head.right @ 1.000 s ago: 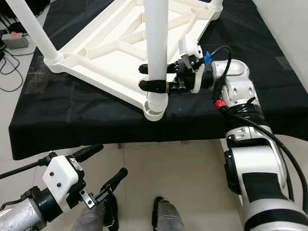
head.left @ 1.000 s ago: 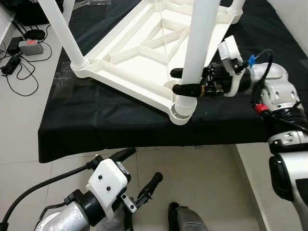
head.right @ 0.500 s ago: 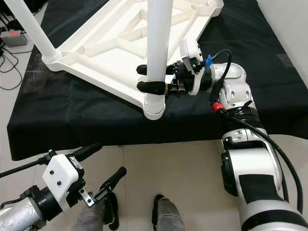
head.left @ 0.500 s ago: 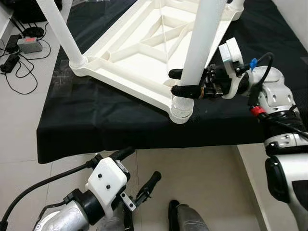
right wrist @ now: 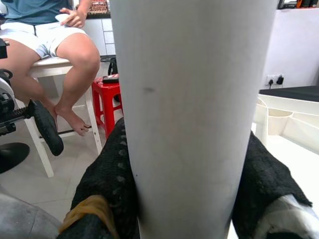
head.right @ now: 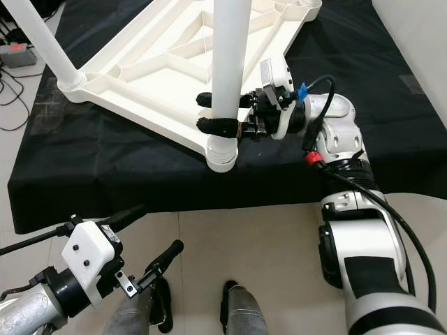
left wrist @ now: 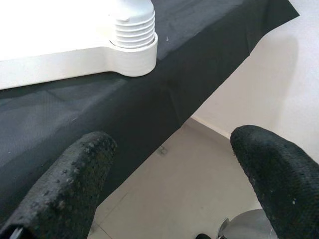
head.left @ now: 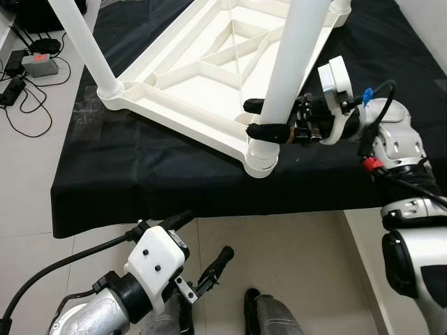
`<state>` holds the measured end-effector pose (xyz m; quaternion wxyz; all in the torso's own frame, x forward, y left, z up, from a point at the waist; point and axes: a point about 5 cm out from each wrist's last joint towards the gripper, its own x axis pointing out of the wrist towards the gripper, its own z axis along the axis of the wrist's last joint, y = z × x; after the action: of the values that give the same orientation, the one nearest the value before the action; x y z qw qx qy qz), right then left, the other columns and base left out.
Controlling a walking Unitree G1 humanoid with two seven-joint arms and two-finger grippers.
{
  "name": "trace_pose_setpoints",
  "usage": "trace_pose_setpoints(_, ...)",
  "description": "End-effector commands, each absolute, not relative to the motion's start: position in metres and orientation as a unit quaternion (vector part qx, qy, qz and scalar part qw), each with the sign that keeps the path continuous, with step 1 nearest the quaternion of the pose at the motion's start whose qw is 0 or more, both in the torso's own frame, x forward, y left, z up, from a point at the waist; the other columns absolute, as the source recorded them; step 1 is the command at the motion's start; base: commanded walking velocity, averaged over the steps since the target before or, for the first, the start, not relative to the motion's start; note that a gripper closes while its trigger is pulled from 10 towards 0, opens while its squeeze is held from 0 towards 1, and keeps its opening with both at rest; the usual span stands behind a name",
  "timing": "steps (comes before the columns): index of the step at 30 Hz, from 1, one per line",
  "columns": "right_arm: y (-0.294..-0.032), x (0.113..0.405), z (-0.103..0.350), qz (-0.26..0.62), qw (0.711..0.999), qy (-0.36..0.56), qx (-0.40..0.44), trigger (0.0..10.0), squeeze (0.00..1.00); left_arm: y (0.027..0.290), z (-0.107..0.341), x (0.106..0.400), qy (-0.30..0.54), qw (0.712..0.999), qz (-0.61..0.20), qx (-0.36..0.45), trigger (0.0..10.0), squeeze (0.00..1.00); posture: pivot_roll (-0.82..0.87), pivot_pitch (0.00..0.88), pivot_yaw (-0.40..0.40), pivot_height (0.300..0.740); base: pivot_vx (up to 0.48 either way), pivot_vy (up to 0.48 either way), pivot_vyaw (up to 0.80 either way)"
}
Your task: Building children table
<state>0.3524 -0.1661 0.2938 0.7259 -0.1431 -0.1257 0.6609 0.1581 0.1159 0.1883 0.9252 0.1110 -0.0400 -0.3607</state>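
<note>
White tabletop (head.left: pixel 202 77) upside down on black cloth (head.left: pixel 140 167), ribbed underside up. Near corner socket (head.left: pixel 262 155) close to cloth's front edge, threaded collar visible there. White leg (head.left: pixel 297 56) standing up from that socket, tilted slightly in left eye view, near vertical in right eye view. 2nd leg (head.left: pixel 80 42) up from socket at robot's left corner.

R gripper (head.left: pixel 269 118) reaching in from right, level w/ leg's lower end just above collar. 2 black fingers clamped on leg, 1 each side, touching it; near finger (head.right: pixel 218 127) wraps front of leg. R wrist view: leg (right wrist: pixel 192 114) between pads (right wrist: pixel 112 174), pressed tight both sides. Seated person's legs (right wrist: pixel 70 55) + red stool (right wrist: pixel 109 99) in bkgd there.

L gripper (head.left: pixel 202 255) low, over floor (head.left: pixel 293 258) in front of cloth edge, well apart from tabletop. Fingers spread wide, holding nothing. L wrist view: 2 fingertips (left wrist: pixel 65 184) apart, corner socket (left wrist: pixel 132 42) and cloth edge beyond.

Cables + power adapter (head.left: pixel 38 65) on floor at far left.
</note>
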Motion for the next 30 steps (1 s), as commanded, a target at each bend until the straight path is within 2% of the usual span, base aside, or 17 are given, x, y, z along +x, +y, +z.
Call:
trace_pose_setpoints(1,-0.169,0.351,0.281,0.660,0.731,-0.104,-0.135,10.0,0.00,0.115,0.187,0.154,-0.033,0.923,-0.367,0.112,10.0,0.00,-0.01,0.349,-0.014,0.740,0.000,0.000,0.00)
trace_pose_setpoints(7,-0.168,0.351,0.275,0.654,0.738,-0.093,-0.135,10.0,0.00,0.114,0.187,0.155,-0.033,0.922,-0.368,0.112,10.0,0.00,-0.01,0.352,-0.012,0.740,0.000,0.000,0.00)
trace_pose_setpoints(12,-0.166,0.353,0.273,0.633,0.757,-0.083,-0.138,10.0,0.00,0.114,0.187,0.155,-0.032,0.923,-0.367,0.112,10.0,0.00,-0.01,0.353,-0.014,0.740,0.000,0.000,0.00)
trace_pose_setpoints(20,-0.166,0.352,0.272,0.621,0.767,-0.077,-0.142,10.0,0.00,0.114,0.187,0.155,-0.032,0.923,-0.367,0.112,10.0,0.00,-0.02,0.351,-0.016,0.740,0.000,0.000,0.00)
trace_pose_setpoints(26,-0.168,0.348,0.269,0.591,0.791,-0.072,-0.144,10.0,0.00,0.114,0.187,0.155,-0.032,0.923,-0.367,0.111,10.0,0.00,-0.02,0.351,-0.017,0.740,0.000,0.000,0.00)
trace_pose_setpoints(30,-0.169,0.346,0.267,0.587,0.794,-0.072,-0.144,10.0,0.00,0.114,0.187,0.155,-0.032,0.923,-0.367,0.111,10.0,0.00,-0.03,0.350,-0.017,0.740,0.000,0.000,0.00)
